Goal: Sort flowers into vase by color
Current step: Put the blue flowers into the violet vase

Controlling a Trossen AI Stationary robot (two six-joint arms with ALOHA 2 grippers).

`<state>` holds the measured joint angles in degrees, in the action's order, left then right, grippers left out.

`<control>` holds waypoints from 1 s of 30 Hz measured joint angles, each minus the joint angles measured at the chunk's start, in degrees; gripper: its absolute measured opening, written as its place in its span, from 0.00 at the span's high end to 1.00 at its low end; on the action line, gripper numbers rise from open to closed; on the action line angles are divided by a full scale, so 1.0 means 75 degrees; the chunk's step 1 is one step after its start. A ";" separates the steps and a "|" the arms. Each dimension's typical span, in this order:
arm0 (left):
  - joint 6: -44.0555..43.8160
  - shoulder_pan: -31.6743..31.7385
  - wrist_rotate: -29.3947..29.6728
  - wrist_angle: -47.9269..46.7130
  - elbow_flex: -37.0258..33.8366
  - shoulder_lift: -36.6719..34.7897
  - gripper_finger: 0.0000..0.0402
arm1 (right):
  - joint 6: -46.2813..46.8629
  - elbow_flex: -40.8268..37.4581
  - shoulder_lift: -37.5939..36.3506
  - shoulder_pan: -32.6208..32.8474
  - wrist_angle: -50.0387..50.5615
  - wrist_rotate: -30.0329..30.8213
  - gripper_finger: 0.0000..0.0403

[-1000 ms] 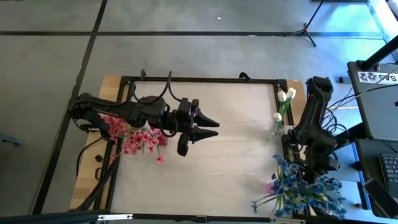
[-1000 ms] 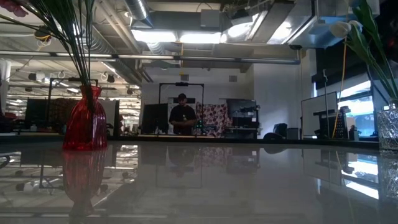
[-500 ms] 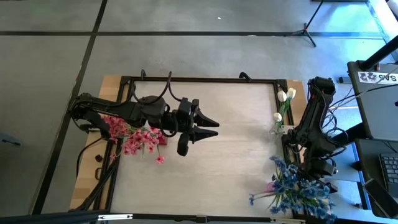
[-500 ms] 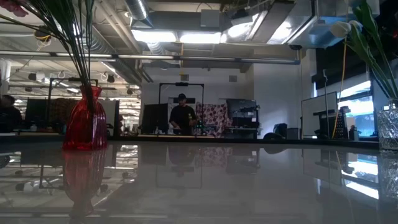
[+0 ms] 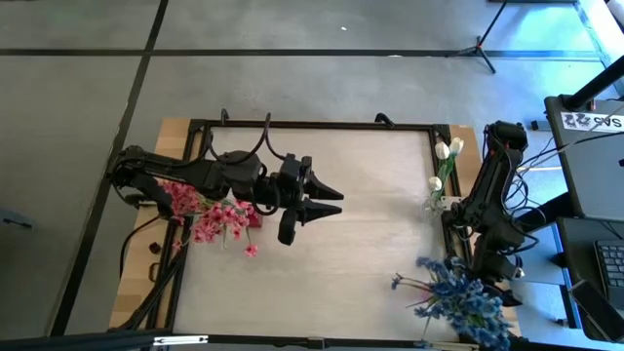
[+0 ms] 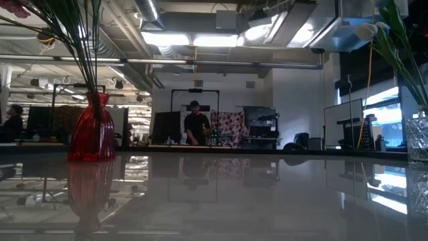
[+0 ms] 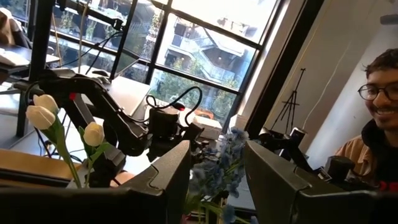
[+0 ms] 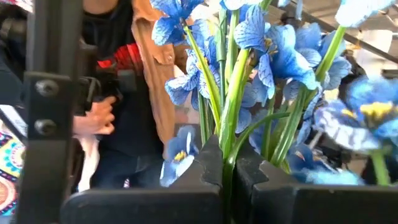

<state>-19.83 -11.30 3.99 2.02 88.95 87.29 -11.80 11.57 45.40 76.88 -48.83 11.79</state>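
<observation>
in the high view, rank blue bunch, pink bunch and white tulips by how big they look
1. blue bunch, widest spread, at the table's near right corner, held by the shut right gripper
2. pink bunch, somewhat smaller, partly hidden under the left arm
3. white tulips, clearly smallest

Ceiling lights (image 6: 200, 39) glare overhead and mirror off the dim, glossy table (image 6: 221, 201); the window (image 7: 205, 56) blows out bright; the near blue flowers (image 8: 367, 118) blur.

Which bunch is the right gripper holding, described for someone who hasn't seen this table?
Go to the table's right edge, near corner. There the right gripper is shut on the stems of the blue flowers. Only this bunch is blue: the pink flowers and white tulips stand in vases.
</observation>
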 joint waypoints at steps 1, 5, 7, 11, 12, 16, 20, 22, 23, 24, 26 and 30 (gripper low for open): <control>-0.0034 -0.0001 0.0000 0.0000 0.0000 0.0000 0.64 | 0.0000 0.0000 0.0001 0.0000 0.0028 0.0077 0.99; -0.0091 -0.0001 -0.0003 -0.0009 0.0000 0.0000 0.64 | 0.0000 -0.0002 0.0001 0.0000 0.0175 0.0289 0.99; -0.0096 -0.0001 0.0000 -0.0009 0.0000 0.0000 0.64 | -0.0002 -0.0101 -0.0002 0.0000 0.0034 0.0292 0.99; -0.0127 -0.0016 0.0000 -0.0009 0.0000 0.0000 0.64 | -0.0002 -0.0455 -0.0002 0.0003 -0.0582 0.0476 0.99; -0.0134 -0.0033 -0.0001 -0.0010 0.0000 0.0000 0.64 | -0.0002 -0.0542 -0.0003 0.0003 -0.0707 0.0493 0.99; -0.0137 -0.0096 0.0000 -0.0012 0.0000 0.0000 0.64 | -0.0002 -0.0848 -0.0005 0.0003 -0.1069 0.0571 1.00; -0.0137 -0.0173 -0.0001 -0.0012 0.0000 0.0000 0.64 | -0.0002 -0.1055 -0.0021 0.0003 -0.1129 0.0766 1.00; -0.0137 -0.0203 -0.0002 -0.0012 0.0000 0.0000 0.64 | -0.0002 -0.1117 -0.0039 0.0003 -0.1142 0.0818 1.00; -0.0137 -0.0216 -0.0001 -0.0012 0.0000 0.0000 0.64 | -0.0002 -0.1155 -0.0044 0.0003 -0.1158 0.0876 1.00; -0.0137 -0.0230 0.0001 -0.0012 0.0000 0.0000 0.64 | -0.0002 -0.1196 -0.0046 0.0003 -0.1157 0.0906 1.00; -0.0137 -0.0254 0.0000 -0.0012 0.0000 0.0000 0.64 | 0.0070 -0.1291 -0.0046 0.0003 -0.1153 0.0977 1.00; -0.0140 -0.0255 0.0000 -0.0014 0.0000 0.0000 0.64 | 0.0374 -0.1417 -0.0043 0.0003 -0.1122 0.1183 0.99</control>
<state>-20.88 -13.21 3.99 1.92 88.95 87.29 -8.99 0.95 45.08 76.90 -57.24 20.66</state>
